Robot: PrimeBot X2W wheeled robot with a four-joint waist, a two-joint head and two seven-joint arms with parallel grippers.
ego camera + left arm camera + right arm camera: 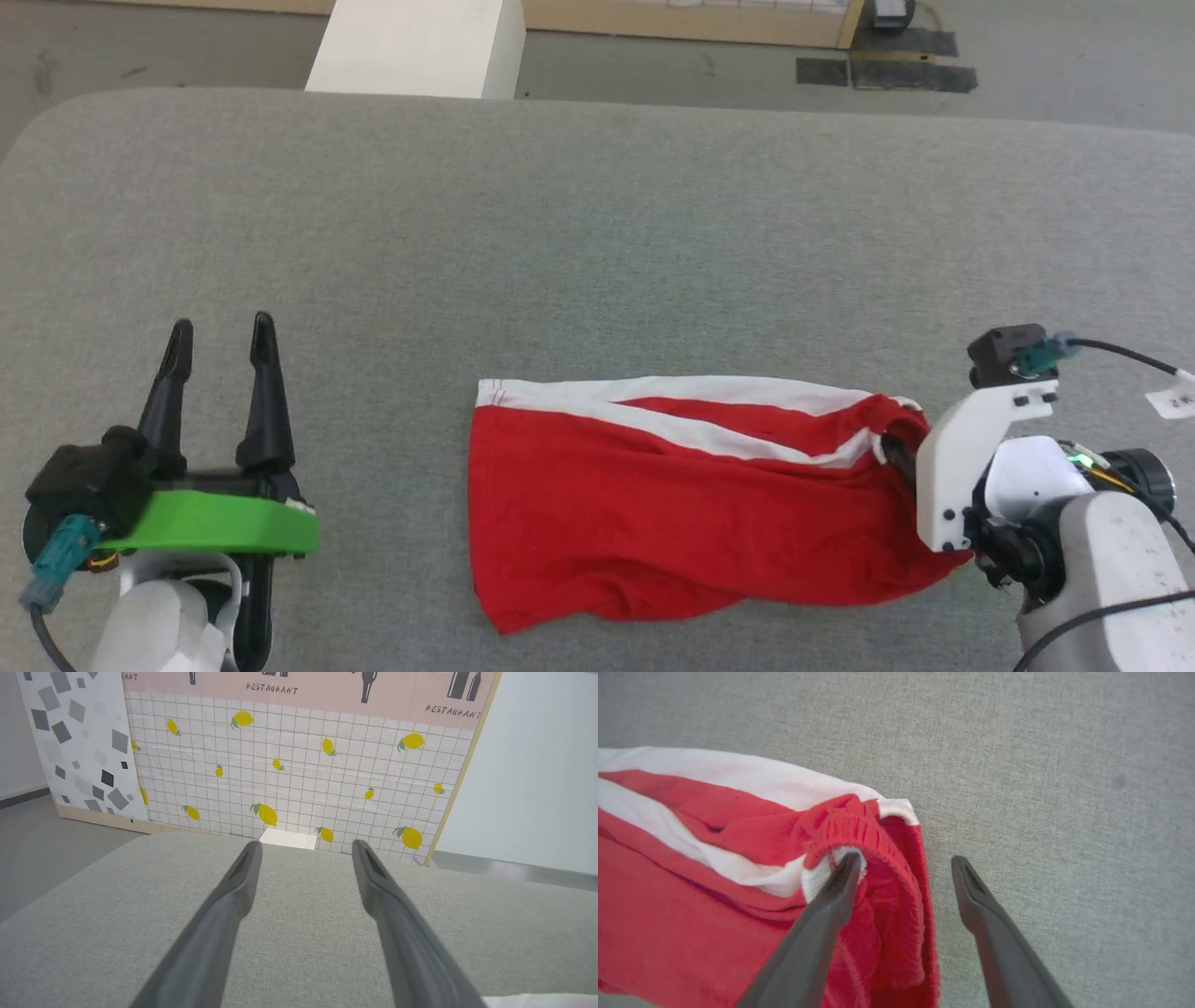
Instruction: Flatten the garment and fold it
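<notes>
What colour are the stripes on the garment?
White, running across the bright red garment; clearest in the head view.

Through my left wrist camera I read "RESTAURANT" in dark capitals on the pale pink strip point(317, 700) along the top of the white tiled, lemon-printed backdrop board point(299, 774). It appears once near the middle, once at the right, and as a cut-off "ANT" at the upper left. The small white paper tag point(1173, 399) on the thin black cable point(1116, 351) carries dark marks too small to read.
</notes>
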